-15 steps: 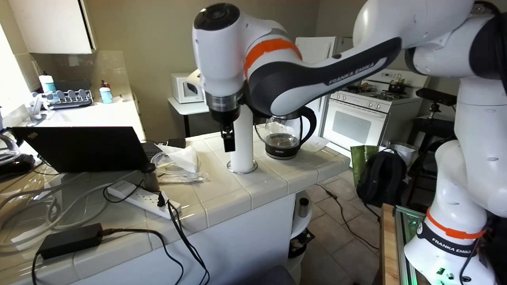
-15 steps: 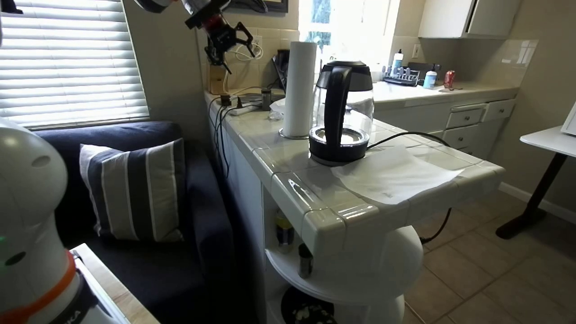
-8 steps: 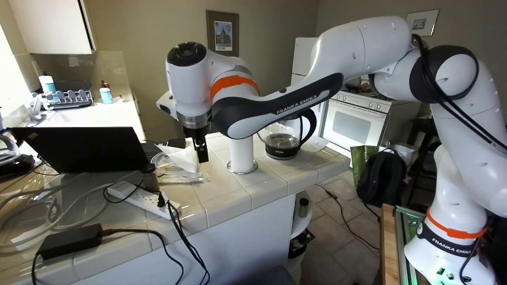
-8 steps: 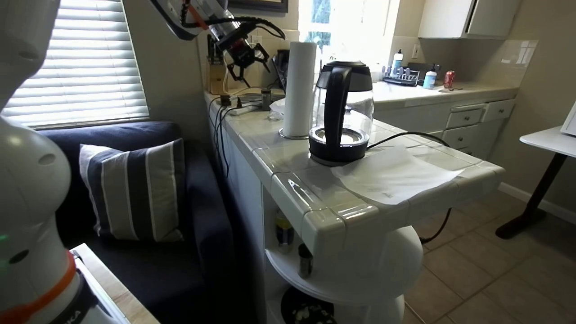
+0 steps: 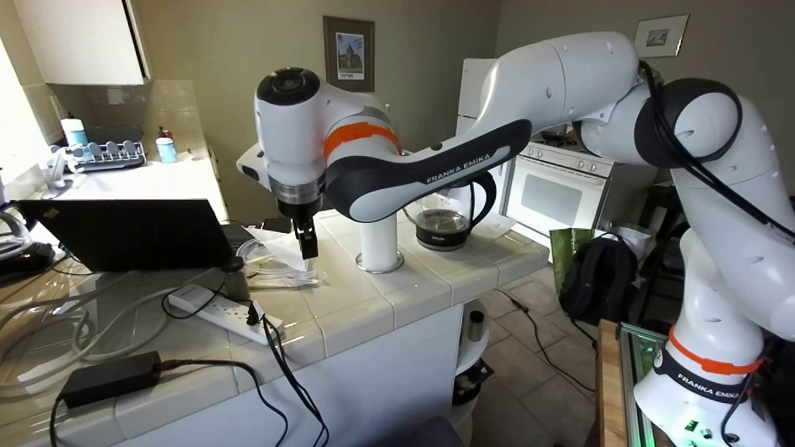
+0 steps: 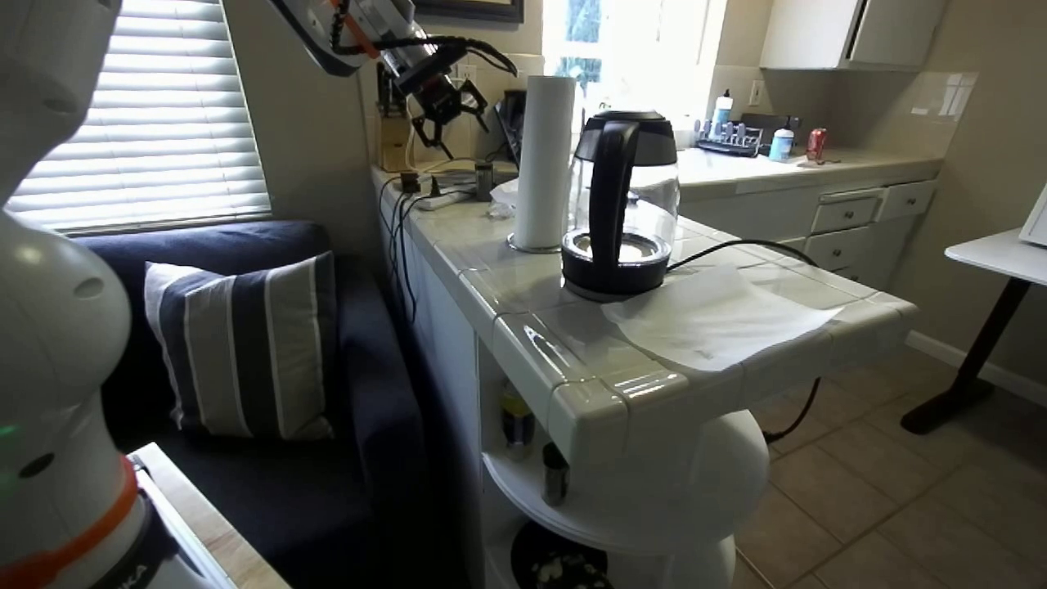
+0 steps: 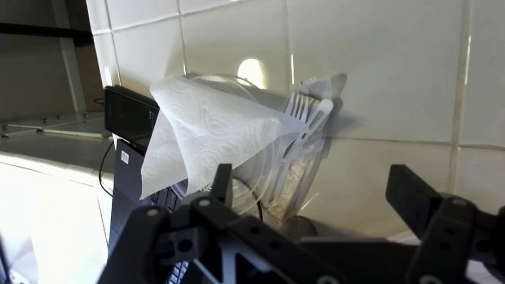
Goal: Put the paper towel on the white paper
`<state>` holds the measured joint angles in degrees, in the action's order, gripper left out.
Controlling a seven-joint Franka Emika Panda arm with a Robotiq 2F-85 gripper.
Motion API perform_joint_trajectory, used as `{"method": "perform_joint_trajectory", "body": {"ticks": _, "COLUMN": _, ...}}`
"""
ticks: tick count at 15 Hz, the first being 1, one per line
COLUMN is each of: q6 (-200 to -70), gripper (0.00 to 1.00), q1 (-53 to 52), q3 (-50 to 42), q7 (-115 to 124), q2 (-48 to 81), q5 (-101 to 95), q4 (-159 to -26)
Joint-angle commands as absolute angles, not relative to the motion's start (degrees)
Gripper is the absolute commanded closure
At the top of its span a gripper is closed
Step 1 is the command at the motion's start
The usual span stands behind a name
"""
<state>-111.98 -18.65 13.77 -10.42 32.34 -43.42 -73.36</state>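
Observation:
A crumpled sheet of paper towel (image 7: 221, 130) lies on a clear plastic container beside wrapped plastic cutlery; it also shows in an exterior view (image 5: 279, 246). A white paper towel roll (image 6: 546, 164) stands upright on the counter, also seen in an exterior view (image 5: 379, 245). The white paper (image 6: 720, 319) lies flat at the counter's end, past the kettle; a bit of it shows in an exterior view (image 5: 497, 225). My gripper (image 7: 311, 173) is open and empty, above the counter near the crumpled towel. It also shows in both exterior views (image 5: 308, 253) (image 6: 467, 142).
A glass kettle (image 5: 442, 237) stands between the roll and the white paper. A black laptop (image 5: 124, 233), a power strip (image 5: 217, 312), a dark small jar (image 5: 235, 279) and cables lie around the crumpled towel. A black phone-like device (image 7: 130, 114) lies by the laptop.
Over the last second, the arm has come down and the gripper has moved away from the roll to beside the crumpled towel. In the last half second it shifted only slightly. It stays open.

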Motion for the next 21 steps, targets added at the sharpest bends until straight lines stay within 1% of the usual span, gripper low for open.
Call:
{"method": "perform_joint_trajectory", "body": {"ticks": 1, "q6": -118.9, "gripper": 0.0, "q1": -19.3, "q3": 12.5, "q7": -13.4, "q2": 36.2, "q5": -41.0, "q4": -71.0}}
{"method": "perform_joint_trajectory", "body": {"ticks": 5, "q6": -124.3, "gripper": 0.0, "q1": -18.3, "q3": 11.9, "q7": -15.4, "q2": 39.2, "q5": -36.9, "q4": -71.1}}
{"method": "perform_joint_trajectory", "body": {"ticks": 12, "q6": -126.1, "gripper": 0.0, "q1": -16.7, "q3": 11.2, "q7": -20.9, "q2": 44.1, "q5": -25.8, "q4": -69.6}}
{"method": "perform_joint_trajectory", "body": {"ticks": 21, "q6": -127.0, "gripper": 0.0, "q1": -12.2, "q3": 11.8, "q7": -24.8, "q2": 46.0, "q5": -15.1, "q4": -67.0}}
